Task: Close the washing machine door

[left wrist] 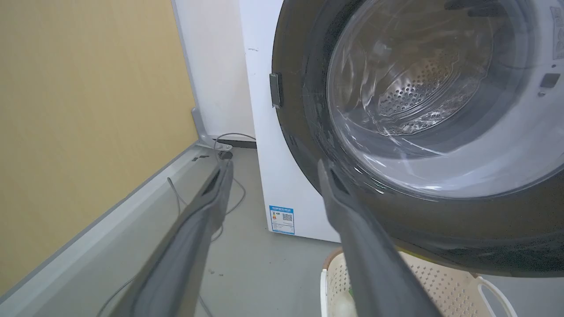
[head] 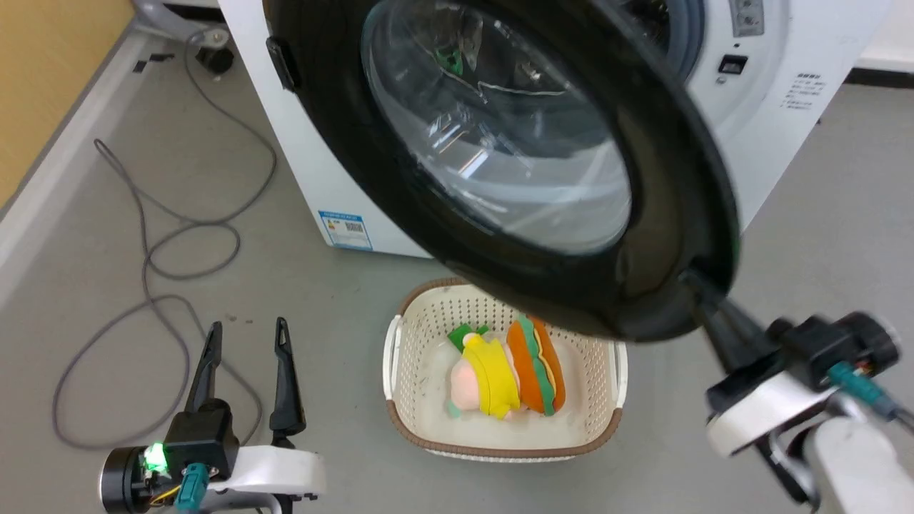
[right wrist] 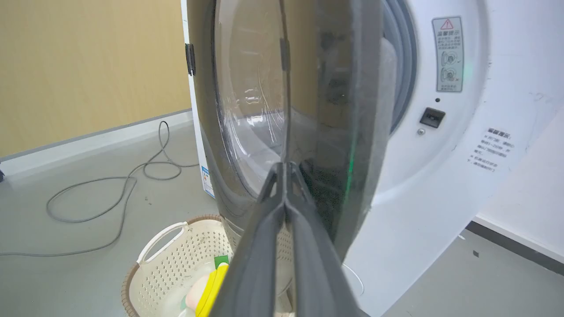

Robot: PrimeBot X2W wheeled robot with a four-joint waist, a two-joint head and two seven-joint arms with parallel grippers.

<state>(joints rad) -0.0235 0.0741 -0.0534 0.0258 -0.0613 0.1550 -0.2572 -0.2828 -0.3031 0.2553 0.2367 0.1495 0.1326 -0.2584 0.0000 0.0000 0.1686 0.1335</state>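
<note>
Glossy black round washing machine door (head: 671,214) with a clear, smooth glass window (head: 500,143) touches the right tool (right wrist: 284,167), matt dark plastic; below it sits a perforated cream plastic basket (head: 428,321).

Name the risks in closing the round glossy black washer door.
The shut right gripper only presses its dark fingertips on the glossy black washing machine door, so it may slip off. The cream perforated laundry basket sits under the door's lower edge and might get brushed.

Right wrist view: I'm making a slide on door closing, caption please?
Shut right gripper with its tips against the half-open washing machine door, over the laundry basket.
</note>
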